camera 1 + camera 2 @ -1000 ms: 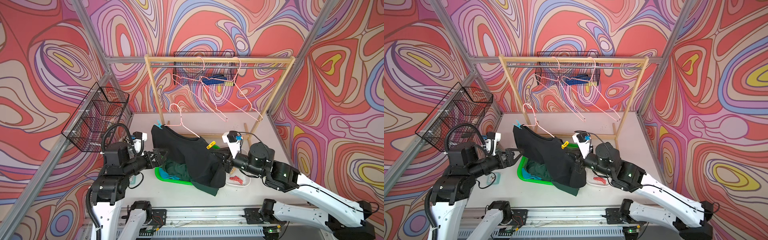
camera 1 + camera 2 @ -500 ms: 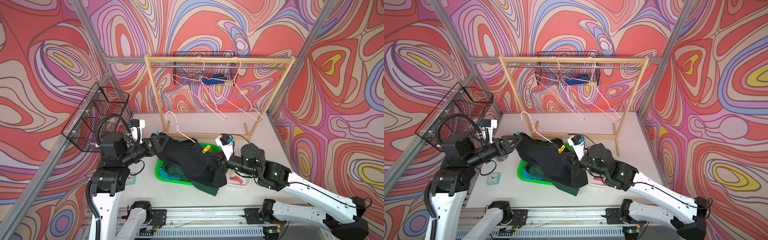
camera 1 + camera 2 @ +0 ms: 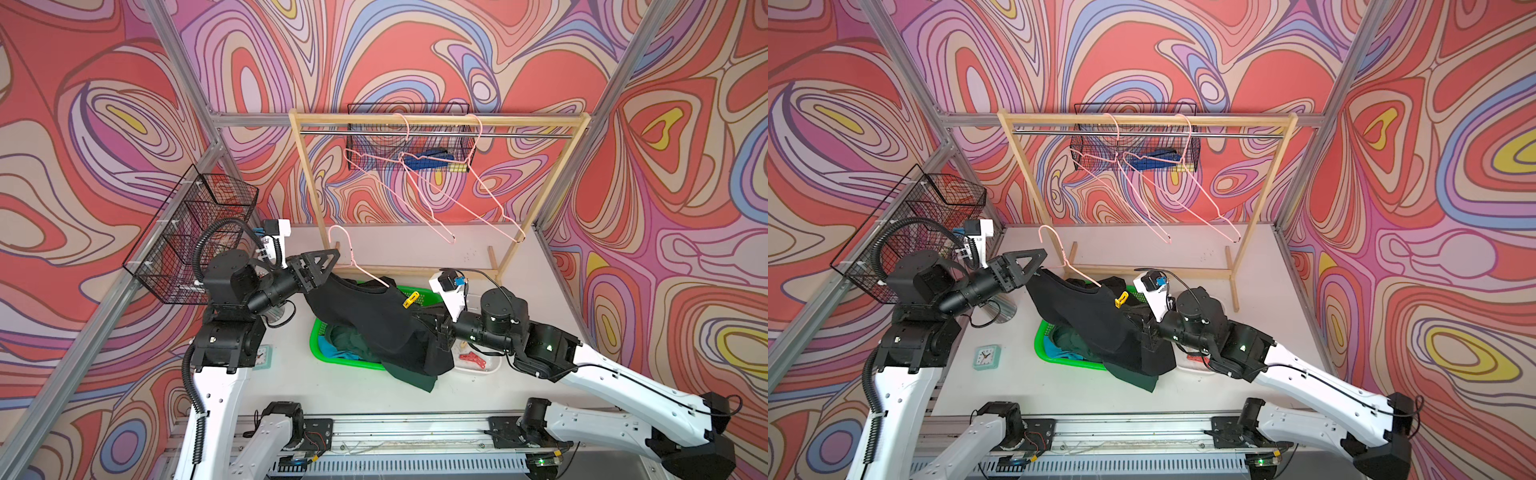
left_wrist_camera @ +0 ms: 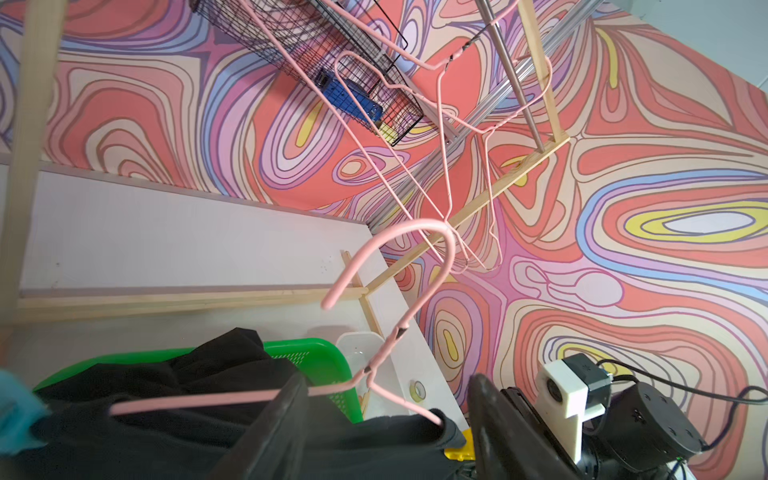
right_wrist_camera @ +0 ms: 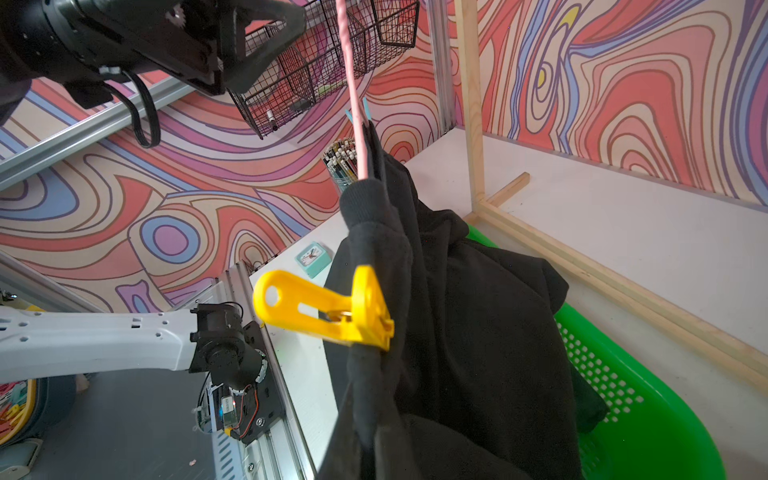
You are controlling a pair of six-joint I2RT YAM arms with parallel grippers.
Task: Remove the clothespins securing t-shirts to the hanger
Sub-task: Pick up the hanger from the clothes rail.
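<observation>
Above white tabletop (image 3: 374, 399), my closed right gripper (image 3: 436, 336) steadied the black t-shirt (image 3: 374, 316); my left gripper (image 3: 330, 262), jaws apart, hovered beside its hanger (image 4: 415, 226).

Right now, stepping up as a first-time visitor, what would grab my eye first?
Probably the swirling red, purple and blue walls all round. Then, mid-table, a black t-shirt on a pink hanger stretched aslant over a green basket, a bright yellow clothespin clipped on its shoulder. Behind stands a wooden rack with two bare pink hangers.
</observation>
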